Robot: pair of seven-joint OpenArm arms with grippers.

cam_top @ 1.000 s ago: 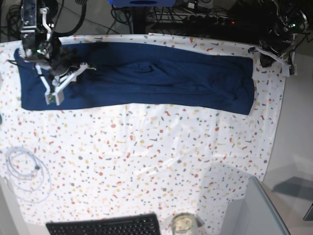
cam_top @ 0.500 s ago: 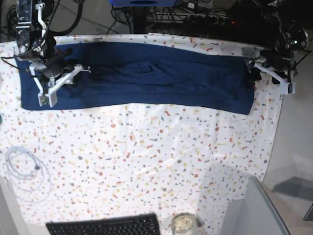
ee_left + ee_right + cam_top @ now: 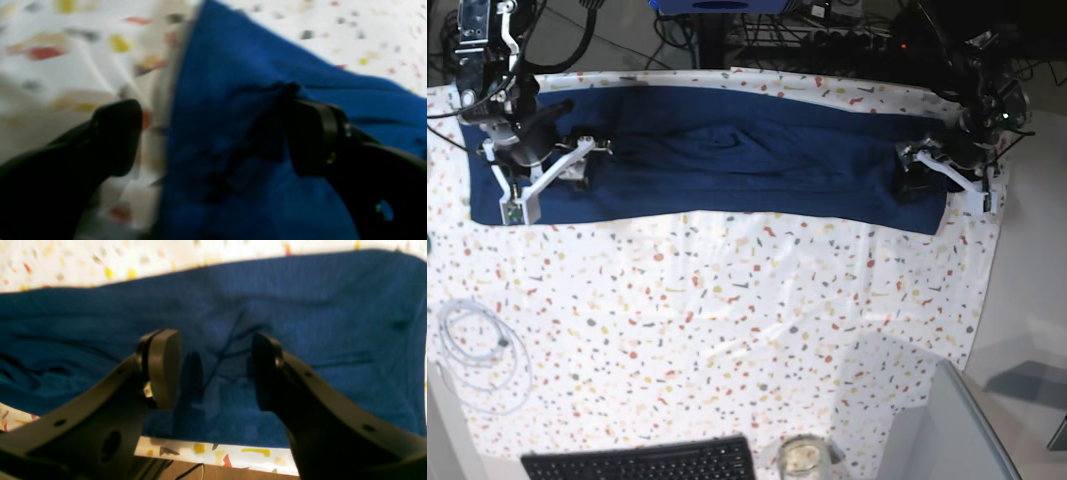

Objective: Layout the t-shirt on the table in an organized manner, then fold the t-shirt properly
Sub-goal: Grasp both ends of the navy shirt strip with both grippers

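Note:
The dark navy t-shirt [image 3: 727, 155] lies as a long flat band across the far side of the speckled table [image 3: 747, 300]. My right gripper [image 3: 552, 170] hovers over the shirt's left end. In the right wrist view this gripper [image 3: 215, 370] is open, with mostly creased t-shirt [image 3: 217, 306] showing below the gap. My left gripper [image 3: 942, 180] sits at the shirt's right end. In the left wrist view the left gripper [image 3: 213, 133] is wide open and straddles the t-shirt [image 3: 233, 66] edge: one finger over the table [image 3: 66, 66], the other above puckered cloth.
A white cable coil [image 3: 477, 350] lies at the left edge. A black keyboard [image 3: 642, 462] and a glass jar [image 3: 804, 458] sit at the near edge, beside a grey panel [image 3: 947, 430]. Cables and gear crowd behind the table. The table's far edge [image 3: 217, 453] shows under the right gripper.
My left arm came from the table's far right corner onto the shirt's right end, and its jaws opened wide. The right gripper's jaws spread apart over the shirt's left end.

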